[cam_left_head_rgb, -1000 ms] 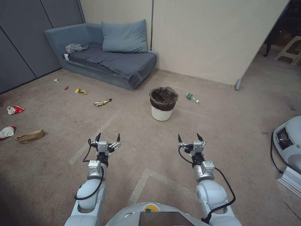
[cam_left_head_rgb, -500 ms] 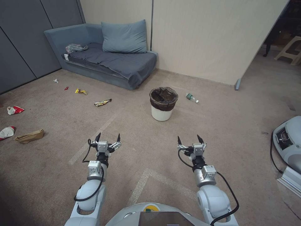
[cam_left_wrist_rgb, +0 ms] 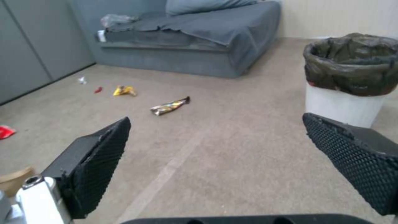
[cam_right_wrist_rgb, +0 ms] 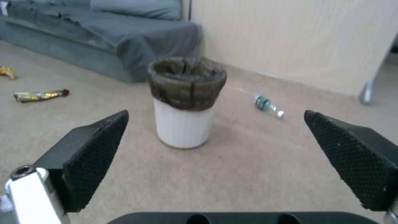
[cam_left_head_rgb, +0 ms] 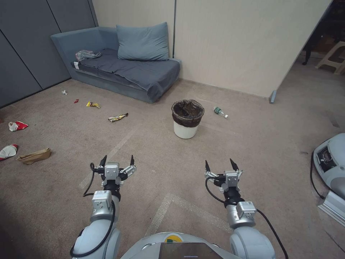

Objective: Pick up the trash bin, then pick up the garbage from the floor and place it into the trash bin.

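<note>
**A:** Where are we on the bin?

**B:** Not picked up yet. The bin (cam_left_head_rgb: 187, 118) stands upright on the carpet ahead of me, in front of the sofa (cam_left_head_rgb: 118, 64), well apart from both grippers. I'm holding the right gripper (cam_left_head_rgb: 221, 166) well above the floor with its fingers spread wide and nothing between them; the left gripper (cam_left_head_rgb: 116, 160) is the same, apart and empty, off to the left.

**A:** Which arm would you take it with?

**B:** The right, I think. In the right wrist view the bin (cam_right_wrist_rgb: 186, 101) sits nearly centred between the pads (cam_right_wrist_rgb: 97, 149), so the approach line is already decent. I'd close the distance first, since I judge it out of arm's reach from here.

**A:** Where do you grip?

**B:** On the rim, one finger inside and one outside. The bag (cam_right_wrist_rgb: 187, 82) is folded loosely over it, so I expect it to slip or bunch. I'd pinch bag and plastic wall together, and come down vertically so I don't tip the bin.

**A:** Anything in the way?

**B:** A bottle (cam_left_head_rgb: 220, 112) lies just beside the bin on its right; I'd steer clear of nudging it. The garbage is to the left: a wrapper (cam_left_head_rgb: 117, 117), another wrapper (cam_left_head_rgb: 92, 104), a carton (cam_left_head_rgb: 17, 125) and a tan paper (cam_left_head_rgb: 34, 155). That waits until the bin is in hand.
</note>
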{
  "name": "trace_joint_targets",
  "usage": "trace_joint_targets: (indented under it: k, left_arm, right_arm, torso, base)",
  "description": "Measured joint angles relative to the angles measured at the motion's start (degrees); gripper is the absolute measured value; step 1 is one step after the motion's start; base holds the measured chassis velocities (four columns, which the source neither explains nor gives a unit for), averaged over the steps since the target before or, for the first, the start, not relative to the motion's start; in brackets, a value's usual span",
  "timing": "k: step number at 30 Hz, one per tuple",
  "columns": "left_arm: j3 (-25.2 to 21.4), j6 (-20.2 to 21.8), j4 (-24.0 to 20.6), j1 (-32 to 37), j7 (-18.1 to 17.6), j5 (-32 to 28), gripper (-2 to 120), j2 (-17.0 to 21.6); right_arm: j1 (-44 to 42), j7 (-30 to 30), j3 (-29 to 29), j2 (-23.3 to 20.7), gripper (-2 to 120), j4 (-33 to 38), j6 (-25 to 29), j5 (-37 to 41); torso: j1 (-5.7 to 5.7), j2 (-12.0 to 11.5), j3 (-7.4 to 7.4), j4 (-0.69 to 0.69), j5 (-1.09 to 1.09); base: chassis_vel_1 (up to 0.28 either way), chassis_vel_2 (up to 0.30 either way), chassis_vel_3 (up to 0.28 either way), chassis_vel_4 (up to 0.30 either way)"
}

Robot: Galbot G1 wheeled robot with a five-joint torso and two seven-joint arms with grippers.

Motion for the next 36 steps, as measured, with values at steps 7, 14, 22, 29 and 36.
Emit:
trace_joint_targets:
  k: [7, 14, 22, 29, 36]
  left_arm:
    - [1.87, 4.77, -4.17, 4.17, -2.93, 2.59, 100, -0.19]
    - [1.98, 4.69, -4.07, 4.19, -2.62, 2.69, 100, -0.24]
    - [2.00, 4.40, -3.85, 4.05, -2.32, 2.69, 100, -0.22]
    - [2.12, 4.29, -3.75, 3.98, -2.22, 2.69, 100, -0.21]
    - [2.18, 4.17, -3.68, 3.96, -2.20, 2.84, 100, -0.22]
  right_arm:
    - [-9.53, 2.03, -2.64, 2.77, 100, 11.80, -0.12, -5.48]
    - [-10.14, 2.23, -2.90, 3.01, 100, 12.61, -0.15, -6.00]
    - [-9.51, 2.10, -2.80, 2.95, 100, 11.22, 0.99, -5.67]
    - [-9.45, 2.03, -2.74, 2.93, 100, 11.10, 1.39, -5.46]
    - [-9.19, 0.76, -2.25, 2.91, 100, 10.46, 3.89, -4.33]
  torso:
    - [0.00, 0.00, 0.00, -0.01, -0.03]
    - [0.00, 0.00, 0.00, 0.02, 0.00]
    - [0.00, -0.01, 0.00, 0.01, 0.00]
    - [0.00, 0.00, 0.01, 0.01, 0.00]
    - [0.00, -0.01, 0.01, 0.01, 0.00]
  base:
    - [0.000, 0.000, 0.000, 0.000]
    - [0.000, 0.000, 0.000, 0.000]
    - [0.000, 0.000, 0.000, 0.000]
    - [0.000, 0.000, 0.000, 0.000]
    - [0.000, 0.000, 0.000, 0.000]
